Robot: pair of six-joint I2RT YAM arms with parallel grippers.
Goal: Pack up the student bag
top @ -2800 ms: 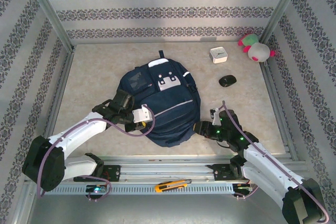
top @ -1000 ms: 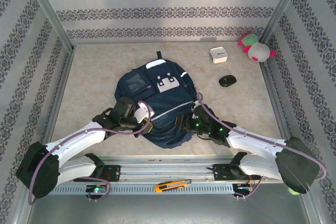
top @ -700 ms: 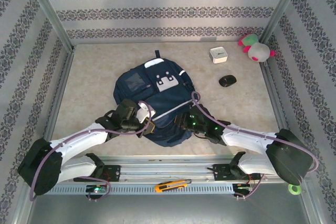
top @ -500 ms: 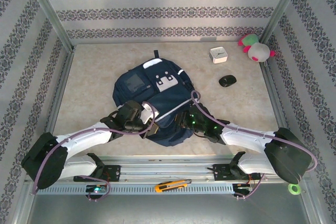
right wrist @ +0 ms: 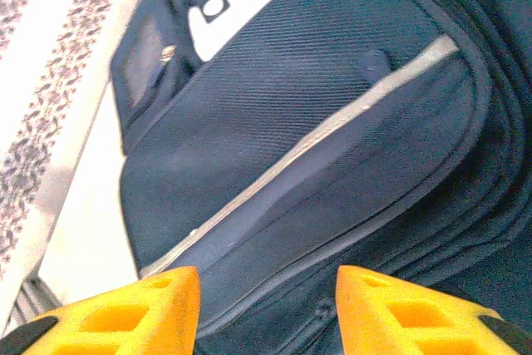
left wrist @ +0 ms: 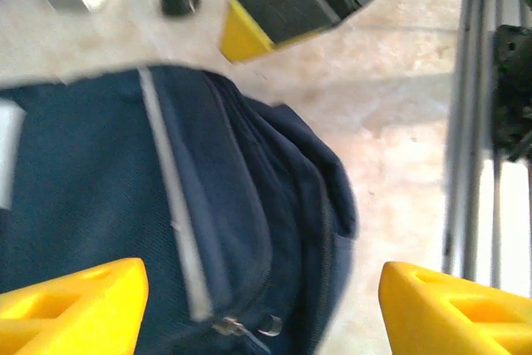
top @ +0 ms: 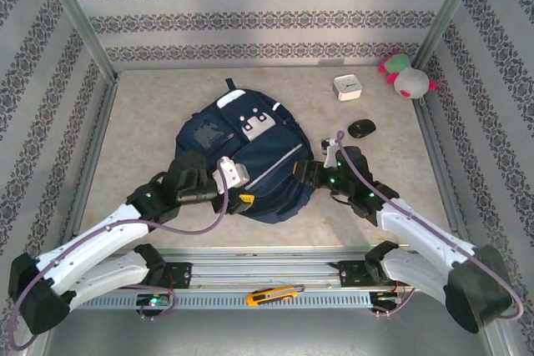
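Note:
The student bag (top: 246,156), navy blue with grey reflective stripes and white top patches, lies flat mid-table with its top tilted toward the far left. My left gripper (top: 243,197) sits at the bag's near edge. In the left wrist view this gripper (left wrist: 262,309) is open, its yellow fingers (left wrist: 71,305) wide apart over a zipper pull and a stripe of the bag (left wrist: 125,205). My right gripper (top: 303,174) is at the bag's right side. In the right wrist view it (right wrist: 266,313) is open above the front pocket of the bag (right wrist: 291,122), holding nothing.
A black mouse (top: 360,128), a white box (top: 346,87) and a plush toy (top: 407,77) lie at the far right. An orange utility knife (top: 273,295) rests on the front rail. Metal frame posts and patterned walls enclose the table.
The left gripper has opened and let go of the bag's near edge. The bag has shifted and turned, its top now further left. The right arm has risen.

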